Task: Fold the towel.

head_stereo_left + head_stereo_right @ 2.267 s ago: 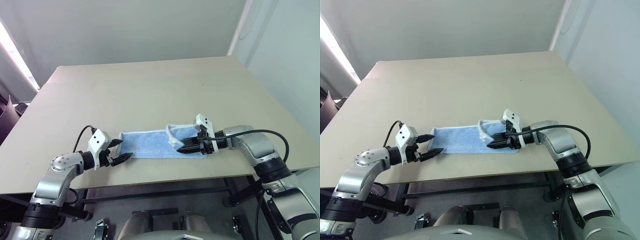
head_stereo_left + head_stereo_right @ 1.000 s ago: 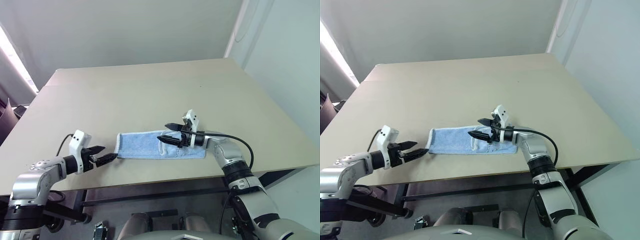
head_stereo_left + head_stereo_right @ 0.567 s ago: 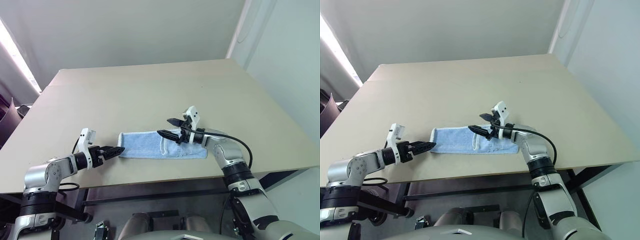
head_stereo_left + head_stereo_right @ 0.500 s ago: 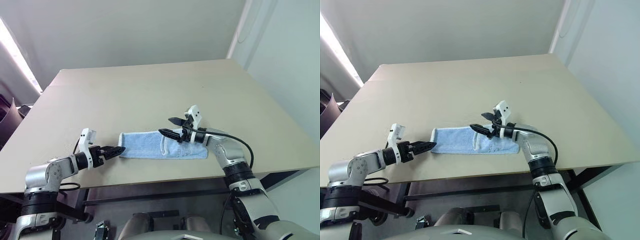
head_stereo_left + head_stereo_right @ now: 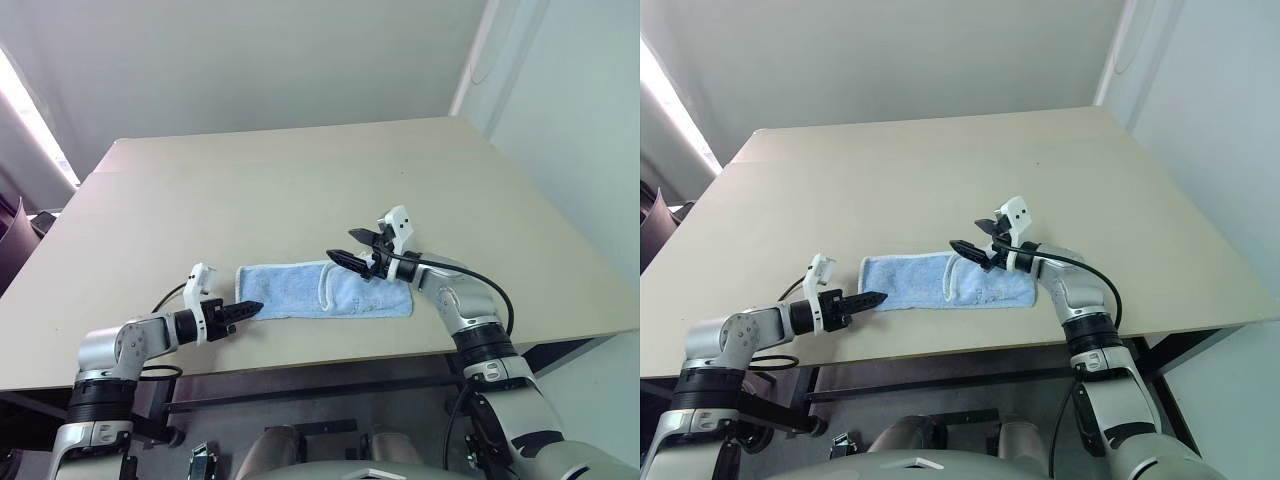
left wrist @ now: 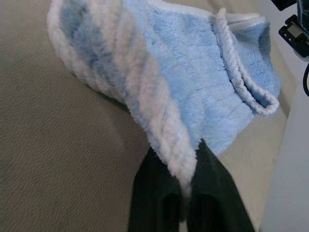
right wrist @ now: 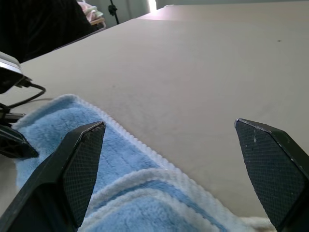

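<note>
Your tabletop (image 5: 300, 190) is a broad beige board, bare across its far half and its far corners. The towel (image 5: 300, 290), light blue terry with white stitched edging, lies as a long strip near the tabletop's near edge, roughly midway between its left and right edges and running parallel to that near edge. At the strip's right part a flap is turned back over the cloth, so a curved white hem (image 5: 325, 285) crosses the blue surface there; the layers under it look doubled, though from the head views you cannot be sure how many there are.

Your left tool (image 5: 245, 308) sits low at the towel's left end, close to the near edge of the tabletop, pointing along the strip toward the right. Its two black fingers (image 6: 159, 193) are pressed together with the towel's white-edged corner pinched between them, and the left wrist view shows that corner pulled up into a small peak while the rest of the cloth lies flat on the board.

Your right tool (image 5: 352, 247) hangs above the folded-back right part of the towel, aimed toward the left edge. Its fingers (image 7: 82, 164) are spread wide with nothing between them, clear of the cloth below.
</note>
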You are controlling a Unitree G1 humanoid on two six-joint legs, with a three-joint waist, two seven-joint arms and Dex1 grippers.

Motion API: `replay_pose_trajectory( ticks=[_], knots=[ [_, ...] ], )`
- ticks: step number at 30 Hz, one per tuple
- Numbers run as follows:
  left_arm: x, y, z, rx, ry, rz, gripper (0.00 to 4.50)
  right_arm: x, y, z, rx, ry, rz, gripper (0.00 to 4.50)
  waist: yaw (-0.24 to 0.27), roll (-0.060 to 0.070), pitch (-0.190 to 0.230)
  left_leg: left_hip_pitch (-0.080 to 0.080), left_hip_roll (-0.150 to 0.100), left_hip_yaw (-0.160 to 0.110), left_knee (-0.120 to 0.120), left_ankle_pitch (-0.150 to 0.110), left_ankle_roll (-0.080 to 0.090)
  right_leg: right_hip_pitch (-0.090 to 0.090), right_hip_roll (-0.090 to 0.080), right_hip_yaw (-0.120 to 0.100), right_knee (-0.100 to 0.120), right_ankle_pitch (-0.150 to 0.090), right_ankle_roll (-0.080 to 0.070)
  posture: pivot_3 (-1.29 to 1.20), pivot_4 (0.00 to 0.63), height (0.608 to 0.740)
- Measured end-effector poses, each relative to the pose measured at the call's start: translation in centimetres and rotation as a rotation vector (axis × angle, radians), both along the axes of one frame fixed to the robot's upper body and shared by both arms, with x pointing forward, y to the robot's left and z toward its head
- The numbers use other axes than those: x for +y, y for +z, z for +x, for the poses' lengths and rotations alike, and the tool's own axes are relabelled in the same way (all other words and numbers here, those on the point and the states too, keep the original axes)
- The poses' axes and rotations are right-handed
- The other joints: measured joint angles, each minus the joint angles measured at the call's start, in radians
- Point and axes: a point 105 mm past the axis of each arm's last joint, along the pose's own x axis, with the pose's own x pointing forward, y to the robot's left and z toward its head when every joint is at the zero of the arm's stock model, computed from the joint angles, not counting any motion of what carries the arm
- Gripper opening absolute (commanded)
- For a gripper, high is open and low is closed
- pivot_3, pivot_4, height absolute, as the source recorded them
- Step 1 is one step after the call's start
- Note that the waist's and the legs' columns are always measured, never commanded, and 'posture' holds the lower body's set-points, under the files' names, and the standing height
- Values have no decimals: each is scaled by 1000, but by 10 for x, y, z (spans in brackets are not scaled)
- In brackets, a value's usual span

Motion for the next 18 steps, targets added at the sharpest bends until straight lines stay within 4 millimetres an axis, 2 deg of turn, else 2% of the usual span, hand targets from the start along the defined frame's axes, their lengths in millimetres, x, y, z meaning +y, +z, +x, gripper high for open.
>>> replay_pose_trajectory(
  ticks=[5, 9, 11, 16, 18],
  knots=[
    [22, 5, -1, -22, 36, 67, 28, -4, -6, -3, 15, -3, -4, 4500, -6, 0, 0, 0, 0, 0, -1, 0, 0, -1, 0, 0, 0, 0, 0, 0, 0, 740],
    [45, 9, -10, -21, 63, 139, 28, -8, 2, -8, -1, 33, 9, 4500, -6, -1, 1, -1, 1, 0, -1, 0, 0, -2, 0, 0, -1, 0, 0, 0, 0, 740],
    [65, 14, -19, -12, 67, 201, 28, -10, 7, -12, -15, 47, 22, 4500, -7, -1, 1, -1, 1, 0, -3, 0, 0, -2, 0, 1, -1, 0, 0, 0, 0, 740],
    [114, 50, -17, -84, 162, 294, 28, -19, 10, -11, -15, 20, 28, 4500, -3, -1, 2, -1, 1, 0, -3, 0, 0, -3, 0, 0, -2, -1, -1, 0, 0, 740],
    [120, 63, -13, -121, 168, 306, 28, -23, 10, -9, -16, -3, 25, 4500, 0, 0, 2, -2, 0, 0, -3, 0, 0, -2, -1, 0, -3, -1, -1, 0, 0, 740]
  ],
)
